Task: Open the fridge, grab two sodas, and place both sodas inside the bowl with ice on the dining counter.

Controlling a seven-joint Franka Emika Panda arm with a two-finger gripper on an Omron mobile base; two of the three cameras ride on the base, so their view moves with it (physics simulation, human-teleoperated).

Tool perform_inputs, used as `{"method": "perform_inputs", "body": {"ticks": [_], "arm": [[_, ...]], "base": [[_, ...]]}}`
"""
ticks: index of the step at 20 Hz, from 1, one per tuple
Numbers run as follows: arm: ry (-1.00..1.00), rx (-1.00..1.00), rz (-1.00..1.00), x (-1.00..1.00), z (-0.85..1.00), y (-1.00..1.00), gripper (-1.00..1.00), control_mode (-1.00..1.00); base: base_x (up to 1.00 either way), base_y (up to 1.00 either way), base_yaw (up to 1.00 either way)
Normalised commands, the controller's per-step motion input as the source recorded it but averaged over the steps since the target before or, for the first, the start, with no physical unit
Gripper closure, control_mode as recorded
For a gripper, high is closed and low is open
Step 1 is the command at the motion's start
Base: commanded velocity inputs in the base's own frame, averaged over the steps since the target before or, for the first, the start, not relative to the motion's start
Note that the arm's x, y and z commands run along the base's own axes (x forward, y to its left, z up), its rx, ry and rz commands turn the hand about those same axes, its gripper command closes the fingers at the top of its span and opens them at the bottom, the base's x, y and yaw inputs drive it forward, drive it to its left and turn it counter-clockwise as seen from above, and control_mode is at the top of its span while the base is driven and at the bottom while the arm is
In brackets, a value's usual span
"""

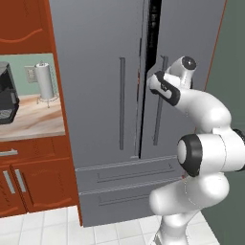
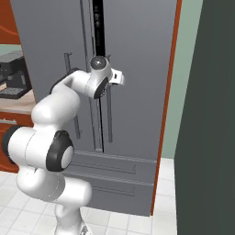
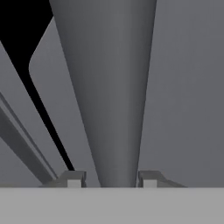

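Grey fridge (image 1: 100,95) fills wall ahead, doors near closed, dark gap at centre seam. Gripper (image 3: 112,179) at right door's bar handle (image 3: 109,96); fingers (image 3: 73,178) straddle bar, one each side, apparently not yet clamped, though contact hard to judge. Handle long axis vertical, runs straight away from hand camera. Bar sits dead between tips, so closing then pulling outward, away from door face, should swing door. Sodas, bowl presumably elsewhere.
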Motion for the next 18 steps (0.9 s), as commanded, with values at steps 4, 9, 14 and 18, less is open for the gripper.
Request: {"method": "perform_inputs", "body": {"ticks": [4, 9, 14, 18], "arm": [[0.02, 0.00, 0.00, -0.02, -0.01, -0.02, 1.00, -1.00], [0.01, 0.00, 0.00, -0.35, 0.00, -0.33, 1.00, -1.00], [-0.01, 0.00, 0.00, -0.81, 0.01, -0.61, 1.00, -1.00], [-0.06, 0.00, 0.00, -1.00, 0.09, -0.74, 1.00, -1.00]], "base": [[0.00, 0.00, 0.00], [0.00, 0.00, 0.00], [0.00, 0.00, 0.00], [0.00, 0.00, 0.00]]}}
